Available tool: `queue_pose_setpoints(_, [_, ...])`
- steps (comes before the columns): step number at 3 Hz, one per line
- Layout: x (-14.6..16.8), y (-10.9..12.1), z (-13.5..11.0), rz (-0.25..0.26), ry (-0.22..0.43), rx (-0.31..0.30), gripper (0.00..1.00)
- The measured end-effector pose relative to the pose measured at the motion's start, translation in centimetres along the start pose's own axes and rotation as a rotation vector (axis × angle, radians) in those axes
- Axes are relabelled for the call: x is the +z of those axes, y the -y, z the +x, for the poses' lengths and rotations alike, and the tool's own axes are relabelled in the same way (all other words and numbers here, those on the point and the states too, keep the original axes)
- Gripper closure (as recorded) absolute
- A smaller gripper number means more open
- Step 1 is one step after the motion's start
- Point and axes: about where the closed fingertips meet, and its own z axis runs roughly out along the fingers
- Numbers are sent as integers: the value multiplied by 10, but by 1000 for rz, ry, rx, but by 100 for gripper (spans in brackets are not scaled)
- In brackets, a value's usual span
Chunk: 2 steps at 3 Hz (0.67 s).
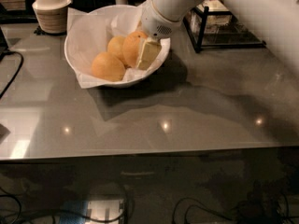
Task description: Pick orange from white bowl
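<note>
The white bowl (74,55) stands at the back left of the grey table, lined with crumpled white paper. It holds three fruits. The orange (132,48) is the deeper-coloured one on the right. Two paler fruits (108,66) (116,45) lie to its left. My gripper (138,51) reaches down into the bowl from the upper right and is shut on the orange. One pale fingertip (147,53) presses its right side and the other is hidden behind it. The orange sits slightly higher than its neighbours.
Ribbed beige stacked bowls (50,10) stand at the back left. A black wire rack (219,24) stands right of the white bowl. A dark cable (11,76) lies at the left edge. My white arm (252,13) crosses the upper right.
</note>
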Motion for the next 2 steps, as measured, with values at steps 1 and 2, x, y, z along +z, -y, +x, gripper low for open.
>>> queue_pose_setpoints(1, [-22, 6, -5, 68, 28, -10, 100])
queue_pose_setpoints(2, [-37, -11, -26, 135, 146, -63, 100])
